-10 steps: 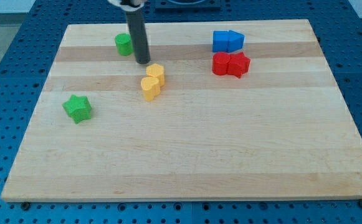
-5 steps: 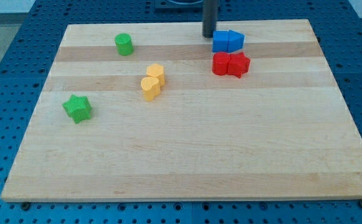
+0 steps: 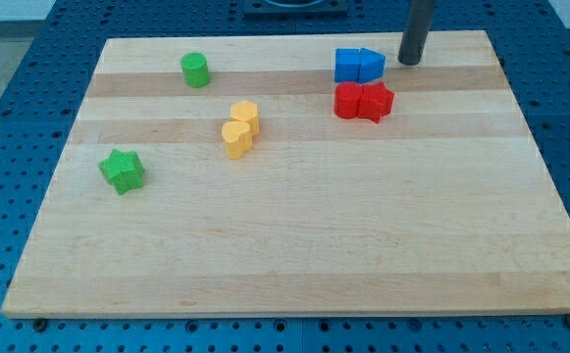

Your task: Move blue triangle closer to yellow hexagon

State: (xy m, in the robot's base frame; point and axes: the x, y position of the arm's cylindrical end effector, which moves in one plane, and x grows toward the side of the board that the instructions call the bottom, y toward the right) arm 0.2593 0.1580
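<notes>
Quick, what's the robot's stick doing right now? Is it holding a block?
No end effector that grasps, just a rod. My tip holds nothing; it sits just to the view's right of the blue triangle, not touching.

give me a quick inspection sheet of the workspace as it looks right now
surface: wooden board lying flat on a blue perforated base.
job's things: blue triangle near the view's top, touching a blue cube on its left; yellow hexagon left of centre, touching a yellow block just below it.
clutter: two red blocks pressed together under the blue pair; green cylinder at upper left; green star at left.
hand: none fitted; my tip stands just right of the blue triangle, with a small gap.
cables: nothing seen.
surroundings: dark fixture beyond the top edge.
</notes>
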